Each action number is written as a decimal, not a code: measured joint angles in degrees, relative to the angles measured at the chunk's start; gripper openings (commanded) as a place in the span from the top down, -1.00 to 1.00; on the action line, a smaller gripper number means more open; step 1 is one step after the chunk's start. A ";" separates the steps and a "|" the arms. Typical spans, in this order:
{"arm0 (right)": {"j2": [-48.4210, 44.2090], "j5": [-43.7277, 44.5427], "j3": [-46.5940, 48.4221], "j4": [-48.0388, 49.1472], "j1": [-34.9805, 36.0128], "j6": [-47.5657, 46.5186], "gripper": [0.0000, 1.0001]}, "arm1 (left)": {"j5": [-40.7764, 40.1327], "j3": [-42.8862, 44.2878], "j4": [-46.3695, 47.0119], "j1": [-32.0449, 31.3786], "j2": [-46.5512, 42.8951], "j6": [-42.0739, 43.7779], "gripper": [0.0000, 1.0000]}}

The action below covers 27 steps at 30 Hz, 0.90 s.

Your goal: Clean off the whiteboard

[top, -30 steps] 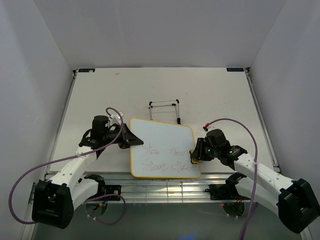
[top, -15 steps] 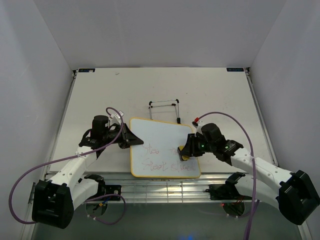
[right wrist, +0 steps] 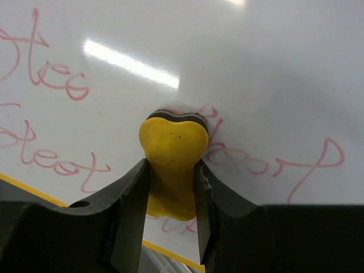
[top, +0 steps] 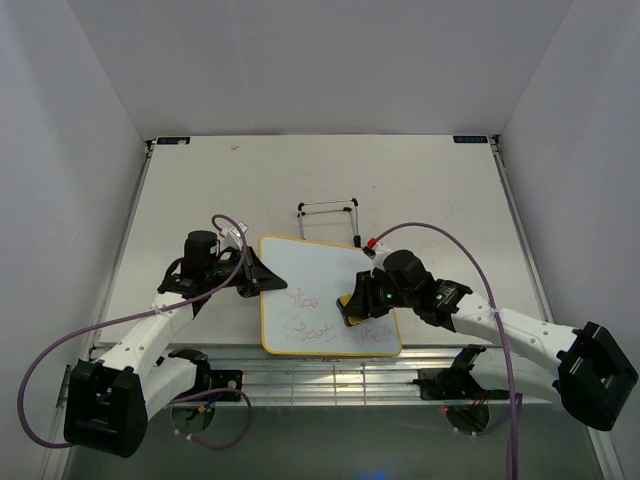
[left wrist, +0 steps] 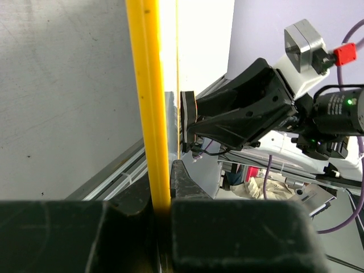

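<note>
Whiteboard (top: 322,272) was held tilted at the table's (top: 200,180) near edge, red scribbles showing | left gripper (top: 264,276) clamped its yellow rim | right gripper (top: 352,306) squeezed the eraser (right wrist: 170,162) — pressed onto the writing

My right gripper (right wrist: 170,173) clamps the yellow eraser (right wrist: 172,145), its dark face pressed against the whiteboard (right wrist: 256,62) amid red writing (right wrist: 57,85).
</note>
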 measured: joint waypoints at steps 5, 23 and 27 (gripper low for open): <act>3.06 3.82 2.91 0.83 4.22 0.04 0.49 | 0.04 0.00 0.09 0.00 0.00 0.00 1.00; 3.58 8.61 1.31 4.15 5.46 1.01 0.49 | 0.63 -0.72 0.52 0.15 0.00 0.04 1.00; 1.27 8.70 -1.70 4.57 2.64 1.22 0.49 | 0.63 -0.74 0.46 0.15 0.00 0.04 1.00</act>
